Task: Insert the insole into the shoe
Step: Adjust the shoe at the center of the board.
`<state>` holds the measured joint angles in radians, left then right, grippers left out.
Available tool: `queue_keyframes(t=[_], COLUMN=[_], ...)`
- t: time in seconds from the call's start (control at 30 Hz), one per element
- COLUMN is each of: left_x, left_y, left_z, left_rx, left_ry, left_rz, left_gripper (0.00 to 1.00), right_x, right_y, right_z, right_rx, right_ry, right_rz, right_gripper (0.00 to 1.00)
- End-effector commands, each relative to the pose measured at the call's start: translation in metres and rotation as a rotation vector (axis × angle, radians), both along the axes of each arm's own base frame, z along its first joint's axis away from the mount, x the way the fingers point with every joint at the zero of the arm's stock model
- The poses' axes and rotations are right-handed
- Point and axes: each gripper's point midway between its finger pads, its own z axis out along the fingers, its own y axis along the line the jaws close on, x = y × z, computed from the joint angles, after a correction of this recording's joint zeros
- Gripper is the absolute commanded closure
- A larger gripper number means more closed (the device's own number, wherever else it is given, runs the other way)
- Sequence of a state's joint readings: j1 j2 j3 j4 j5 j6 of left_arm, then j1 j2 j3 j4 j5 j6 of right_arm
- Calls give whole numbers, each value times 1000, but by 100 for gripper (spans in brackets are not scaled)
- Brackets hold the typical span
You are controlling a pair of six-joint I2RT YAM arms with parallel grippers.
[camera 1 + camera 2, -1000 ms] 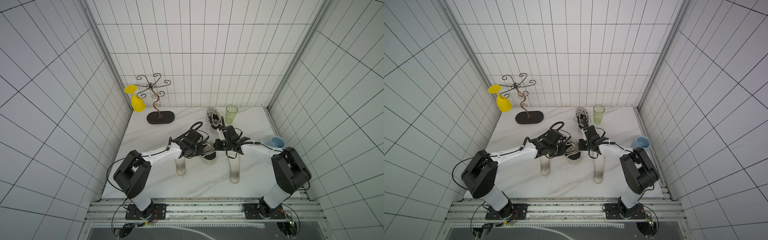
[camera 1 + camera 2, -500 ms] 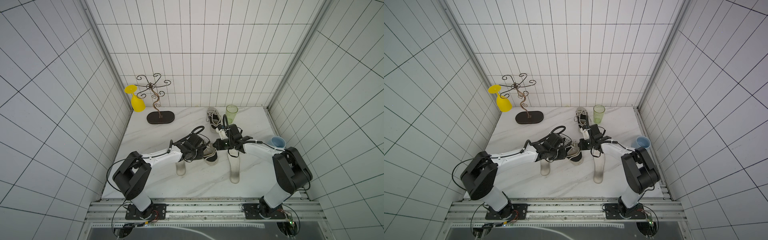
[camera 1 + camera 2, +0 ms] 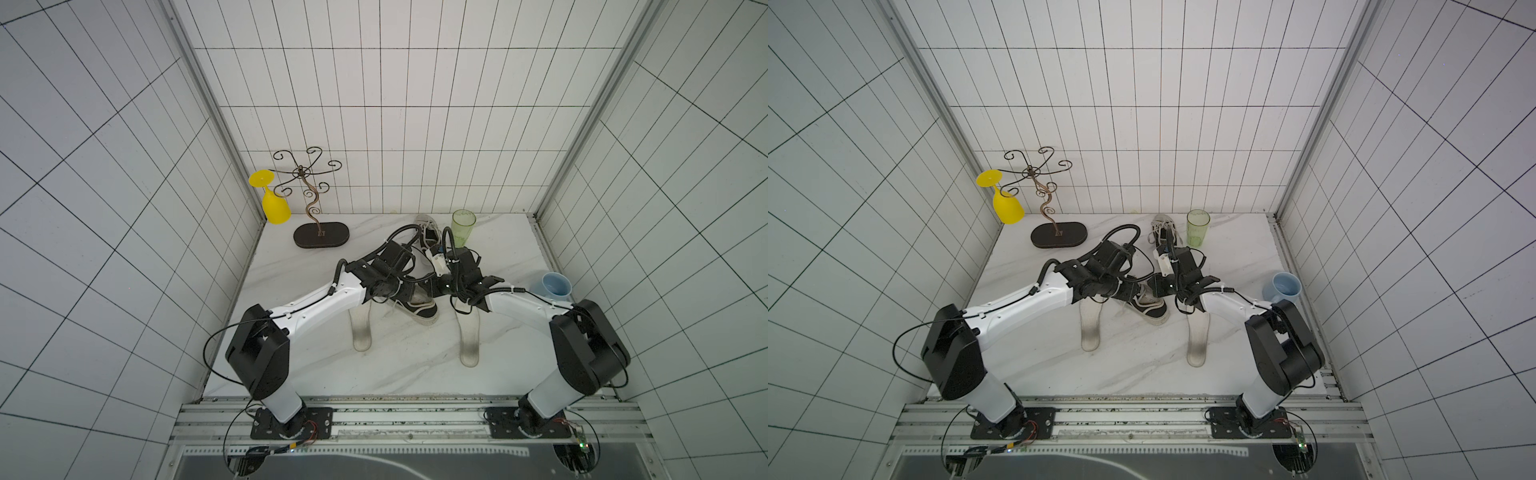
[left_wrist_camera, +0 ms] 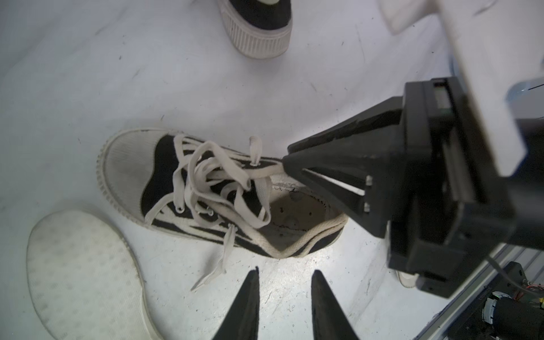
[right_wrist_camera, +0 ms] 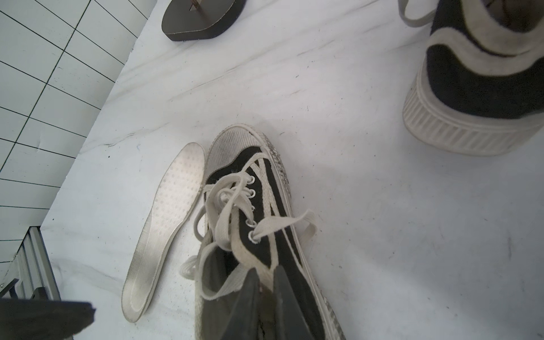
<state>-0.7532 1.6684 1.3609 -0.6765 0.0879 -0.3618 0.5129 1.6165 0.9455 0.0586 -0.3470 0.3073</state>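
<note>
- Both arms lean in over the black-and-white shoe (image 3: 422, 311) in the middle of the marble table (image 3: 415, 374), heel end towards the rail.
- The left gripper (image 3: 405, 291) and right gripper (image 3: 432, 287) crowd its heel end. Honestly can't make out the jaws from up here.
- The left-hand insole (image 3: 360, 332) and right-hand insole (image 3: 468, 340) lie flat either side of the shoe, tops tucked under the arms.
- The second shoe (image 3: 428, 232) sits at the back, just beside a green cup (image 3: 462, 227).
- There's a blue mug (image 3: 552, 286) near the right edge.
- A yellow wine glass (image 3: 274, 205) hangs upside down off a curly metal stand (image 3: 321, 235).

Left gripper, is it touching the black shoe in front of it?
Apart. In the left wrist view, table shows between the open left gripper and the black shoe.
</note>
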Motion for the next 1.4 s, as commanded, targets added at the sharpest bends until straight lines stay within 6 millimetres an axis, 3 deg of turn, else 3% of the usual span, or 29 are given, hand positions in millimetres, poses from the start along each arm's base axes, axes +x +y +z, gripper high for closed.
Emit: queue_keyframes(t=[0.0, 0.1, 0.23, 0.4, 0.5, 0.6, 0.83, 1.07, 1.23, 1.3, 1.37], left_x=[5, 9, 9, 13, 18, 22, 37, 48, 51, 49, 45], left_y=[-13, -18, -17, -17, -22, -24, -6, -7, -6, -11, -20], left_z=[-15, -20, -40, -55, -59, -67, -82, -98, -101, -94, -80], left_rx=[49, 80, 160, 239, 270, 316, 491, 553, 578, 545, 460], left_ry=[-9, -20, -22, -44, -63, -75, -140, -155, -140, -126, -97], left_rz=[-92, -123, -140, -140, -134, -121, -60, -46, -25, -34, -35], left_gripper=[70, 69, 69, 69, 69, 69, 68, 68, 91, 98, 100], right_x=[-6, -10, -14, -16, -15, -13, -10, -8, -18, -27, -38], right_y=[-10, -24, -57, -93, -102, -102, -97, -95, -94, -90, -83], right_z=[-11, -4, 1, -6, -6, -3, 4, 5, 4, 5, 7], right_rx=[-26, -13, 19, -20, -19, -6, 16, 14, 7, 40, 74], right_ry=[24, 27, 54, 86, 89, 91, 86, 87, 160, 221, 286], right_rz=[-20, -68, -179, -294, -322, -323, -307, -294, -283, -282, -272], right_gripper=[82, 77, 70, 69, 69, 68, 68, 68, 66, 58, 49])
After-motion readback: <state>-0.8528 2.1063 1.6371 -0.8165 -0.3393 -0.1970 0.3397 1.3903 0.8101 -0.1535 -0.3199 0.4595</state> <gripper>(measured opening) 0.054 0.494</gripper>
